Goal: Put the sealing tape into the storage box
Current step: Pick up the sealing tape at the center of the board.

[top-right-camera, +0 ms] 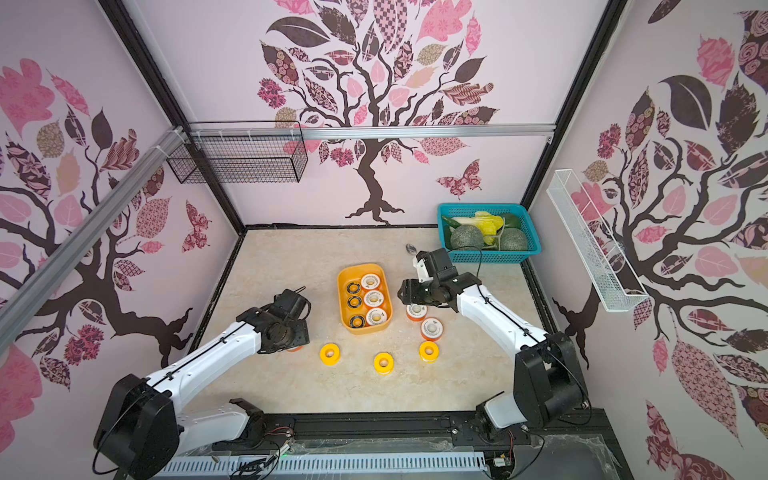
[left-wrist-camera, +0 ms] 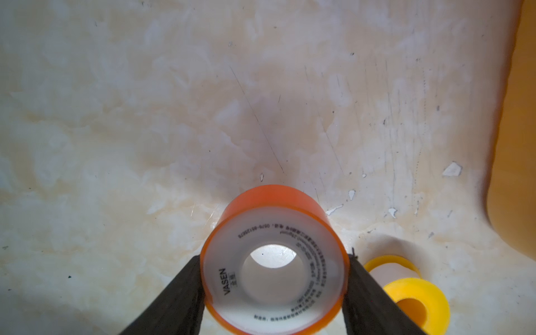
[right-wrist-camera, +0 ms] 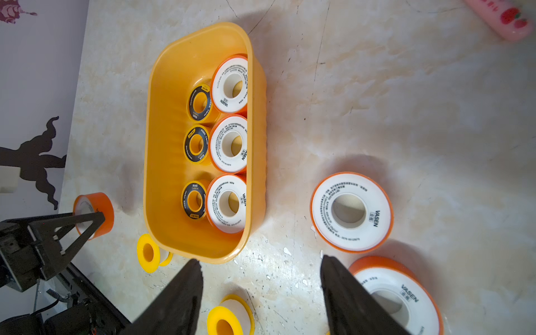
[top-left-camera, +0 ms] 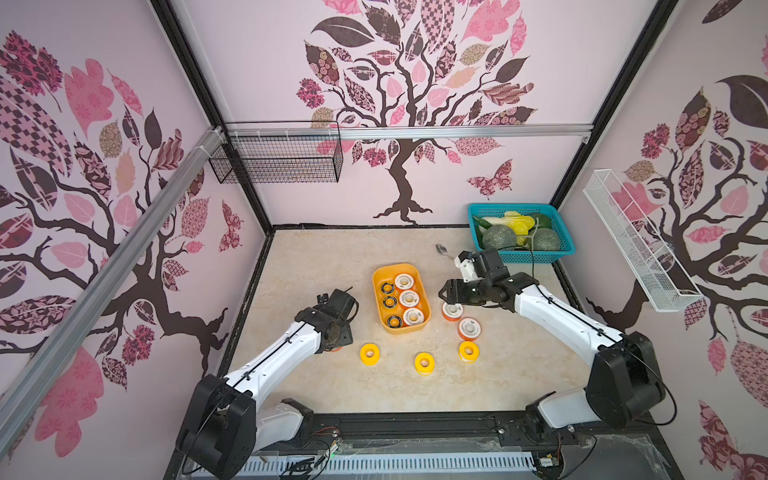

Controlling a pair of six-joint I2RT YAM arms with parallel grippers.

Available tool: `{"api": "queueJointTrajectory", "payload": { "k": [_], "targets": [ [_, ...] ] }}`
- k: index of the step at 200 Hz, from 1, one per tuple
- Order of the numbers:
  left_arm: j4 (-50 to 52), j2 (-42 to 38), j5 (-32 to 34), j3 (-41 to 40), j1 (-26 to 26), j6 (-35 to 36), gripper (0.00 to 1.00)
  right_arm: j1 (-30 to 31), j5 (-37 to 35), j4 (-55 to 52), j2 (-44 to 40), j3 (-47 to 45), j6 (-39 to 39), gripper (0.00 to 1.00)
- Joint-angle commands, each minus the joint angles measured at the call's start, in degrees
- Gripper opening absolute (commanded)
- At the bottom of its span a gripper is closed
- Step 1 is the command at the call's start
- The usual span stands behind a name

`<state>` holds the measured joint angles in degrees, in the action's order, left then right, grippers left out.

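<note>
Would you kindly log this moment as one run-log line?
left pincer: shut on orange roll | right pincer: open, empty | yellow box: six rolls inside | table: five rolls loose

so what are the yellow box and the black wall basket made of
The storage box looks like moulded plastic, smooth and slightly glossy: rounded corners, soft sheen on its walls. The black wall basket looks like thin metal wire in a grid, probably coated matte black.

- "VASEN" in black on the white face of orange roll [left-wrist-camera: 226,281], at 8 o'clock from storage box [right-wrist-camera: 168,145]; fine print ringing it, including a number beginning "0576".
- "VASEN" on three boxed rolls [right-wrist-camera: 229,143].
- "VASEN" on two loose rolls [right-wrist-camera: 374,217], at 4 o'clock from the box.
- Label print on black rolls [right-wrist-camera: 200,103] too small to read.
</note>
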<state>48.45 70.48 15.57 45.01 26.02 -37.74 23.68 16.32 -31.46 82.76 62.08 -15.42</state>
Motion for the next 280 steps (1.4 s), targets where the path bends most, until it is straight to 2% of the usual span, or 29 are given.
{"api": "queueJointTrajectory", "payload": {
  "k": [1, 39, 80, 160, 220, 257, 280],
  "targets": [
    [2.07, -0.61, 3.27, 2.81, 0.19, 2.42, 0.66, -0.49, 0.12, -0.12, -0.20, 0.67, 0.25, 0.69],
    [2.92, 1.42, 6.53, 9.29, 0.26, 5.73, 0.67, -0.54, -0.48, -0.29, -0.62, 0.52, 0.33, 0.69],
    [4.32, 6.94, 5.49, 19.11, 0.25, 9.38, 0.67, -1.26, -0.84, 0.00, -1.59, -0.29, 0.29, 0.69],
    [5.51, 21.54, -2.03, 39.22, 0.24, 14.26, 0.67, -4.92, 1.17, 0.62, -3.12, -3.17, 0.30, 0.69],
    [7.05, 33.55, -8.54, 51.83, 0.57, 15.15, 0.67, -5.69, 4.25, 1.26, -1.47, -3.82, 1.32, 0.69],
    [7.60, 40.13, -11.07, 58.08, 1.57, 14.74, 0.67, -5.65, 6.86, 2.07, 2.83, -2.72, 0.97, 0.61],
    [7.71, 43.52, -12.44, 61.33, 1.80, 14.45, 0.67, -5.49, 7.97, 2.41, 7.54, -0.91, 0.56, 0.46]
  ]
}}
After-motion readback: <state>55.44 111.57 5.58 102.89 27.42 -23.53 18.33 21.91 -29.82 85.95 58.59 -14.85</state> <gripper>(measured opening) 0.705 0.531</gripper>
